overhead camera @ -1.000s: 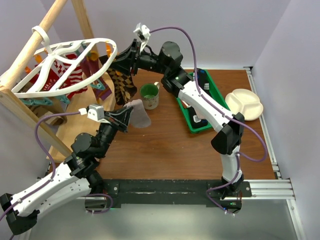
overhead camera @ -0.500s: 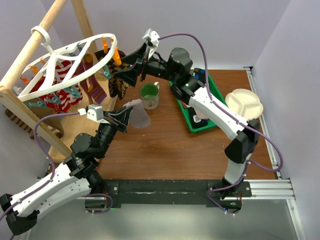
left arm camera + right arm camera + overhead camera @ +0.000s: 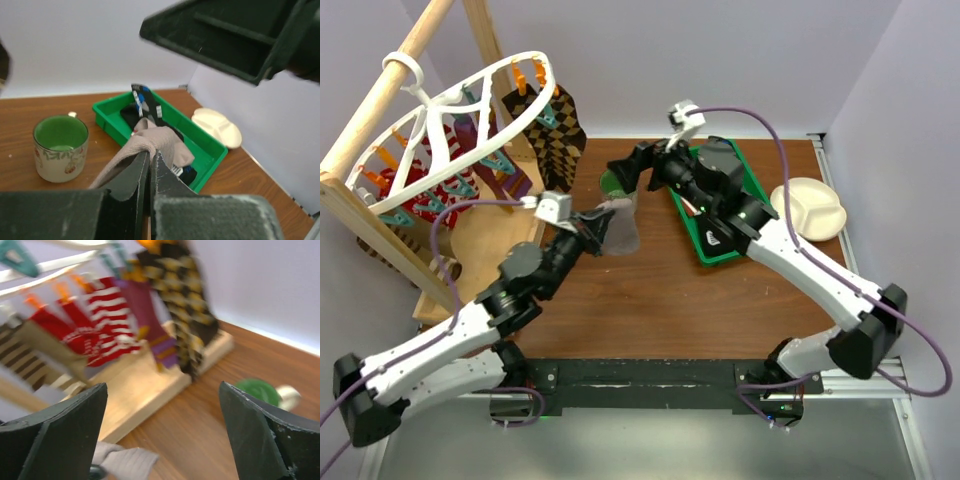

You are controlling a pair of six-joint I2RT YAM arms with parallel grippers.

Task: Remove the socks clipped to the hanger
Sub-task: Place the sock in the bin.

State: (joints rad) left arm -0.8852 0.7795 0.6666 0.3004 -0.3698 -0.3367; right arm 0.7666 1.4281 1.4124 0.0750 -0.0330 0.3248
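Your left pincer (image 3: 150, 156) is clenched on a grey-tan sock (image 3: 150, 137), held up over the bench (image 3: 670, 290) just by the green mug (image 3: 60, 147). Your right pincer (image 3: 161, 390) is wide open w/ nothing in it, up near the mug & facing the white hanger (image 3: 430, 100). That hanger hangs on the wood pole (image 3: 365, 115) at far left, w/ the red-striped sock (image 3: 100, 325), purple sock (image 3: 150, 310) & checkered sock (image 3: 187, 315) clipped on it.

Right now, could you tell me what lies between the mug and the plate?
The green tray lies between the mug and the plate; the left wrist view shows it best.
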